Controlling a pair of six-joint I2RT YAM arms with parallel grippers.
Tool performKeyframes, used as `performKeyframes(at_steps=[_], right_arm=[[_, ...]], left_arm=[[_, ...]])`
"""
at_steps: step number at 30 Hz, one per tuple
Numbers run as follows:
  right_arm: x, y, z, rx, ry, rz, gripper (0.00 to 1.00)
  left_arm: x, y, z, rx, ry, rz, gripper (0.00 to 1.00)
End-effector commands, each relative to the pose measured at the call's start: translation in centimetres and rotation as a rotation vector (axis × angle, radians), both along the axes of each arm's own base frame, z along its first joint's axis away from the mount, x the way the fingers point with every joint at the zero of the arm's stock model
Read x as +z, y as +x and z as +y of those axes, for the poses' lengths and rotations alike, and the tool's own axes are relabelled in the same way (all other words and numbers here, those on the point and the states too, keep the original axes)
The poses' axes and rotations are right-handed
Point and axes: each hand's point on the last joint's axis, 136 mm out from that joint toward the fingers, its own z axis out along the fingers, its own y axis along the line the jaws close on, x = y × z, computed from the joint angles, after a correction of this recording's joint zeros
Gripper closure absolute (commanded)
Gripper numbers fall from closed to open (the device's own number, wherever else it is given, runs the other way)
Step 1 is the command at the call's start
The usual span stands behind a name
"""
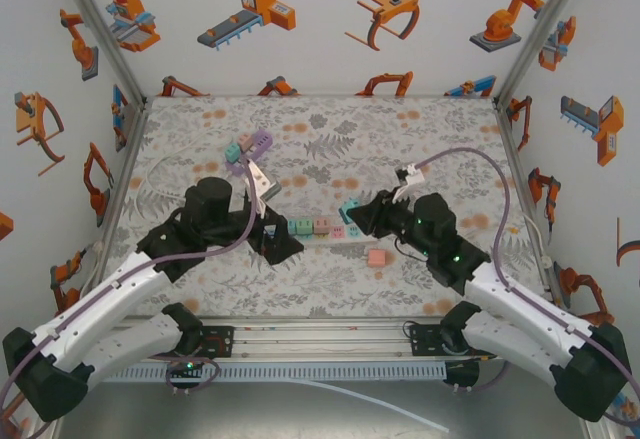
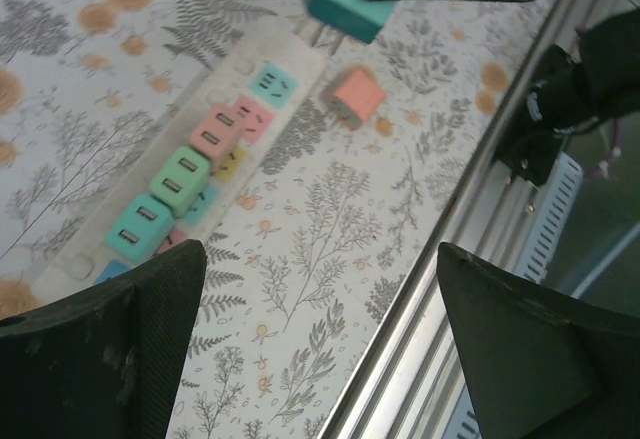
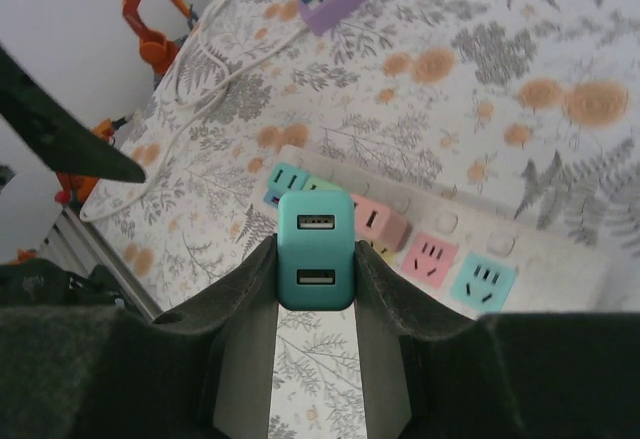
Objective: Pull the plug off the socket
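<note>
Reaching in from the near right corner, forearm angling toward the middle of the table (image 1: 420, 139), and pointing the right gripper (image 1: 357, 215) leftward at the end of the white power strip (image 1: 318, 227). Clamping the teal plug (image 3: 315, 249) by its two sides, with both fingers (image 3: 385, 299) pressing flat against it and its face of two USB slots turned toward the wrist camera. Holding that plug high above and clear of the strip, with its bare metal prongs hanging free over the strip's end in the left wrist view and touching no socket.

Extending from the near left corner with the elbow bent and hovering the left gripper (image 1: 272, 242) near the strip's other end, jaws spread wide and gripping nothing.

Sitting plugged in along the strip: a pink plug (image 2: 215, 131), a green plug (image 2: 180, 179) and a second teal one (image 2: 140, 224). Lying loose on the table beside the strip: another pink plug (image 2: 355, 99). Resting well apart at the far side: a purple strip (image 1: 252, 149).
</note>
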Motion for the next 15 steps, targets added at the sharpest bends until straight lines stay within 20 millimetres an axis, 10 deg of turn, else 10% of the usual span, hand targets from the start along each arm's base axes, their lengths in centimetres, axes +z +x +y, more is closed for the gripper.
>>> performKeyframes(at_steps=[1, 15], right_arm=[[-0.5, 0.2, -1.2, -0.186, 0.118, 0.052, 0.99], [-9.5, -1.8, -0.3, -0.398, -0.013, 0.133, 0.99]], left_arm=[[0.4, -3.0, -0.8, -0.180, -0.013, -0.075, 0.07], [-0.2, -5.6, -1.3, -0.312, 0.001, -0.079, 0.03]])
